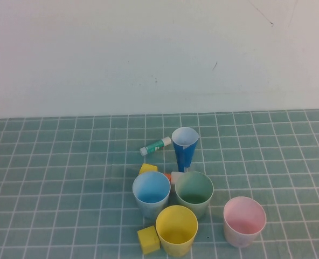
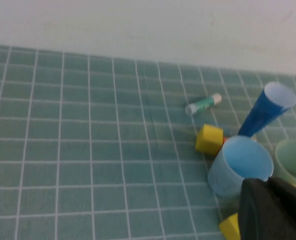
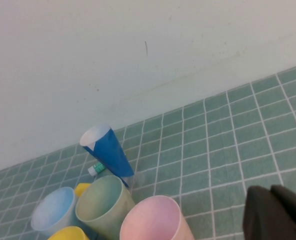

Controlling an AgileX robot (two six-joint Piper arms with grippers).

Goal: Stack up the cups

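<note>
Left end effector (image 2: 273,207) sits pressed together at the counter's (image 1: 51,162) left edge. Four short, wide, tapered cups stand upright, unstacked: light blue cup (image 1: 151,192), yellow cup (image 1: 176,229) nearest, green cup (image 1: 194,193), pink cup (image 1: 244,220) apart. Right end effector (image 3: 278,215) is closed too, off right.

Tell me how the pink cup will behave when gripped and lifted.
The pink cup looks thin-walled, so probably light and may flex if squeezed. Standing upright and apart from the others, it likely slides rather than tips. Left gripper and right gripper are shut.
</note>
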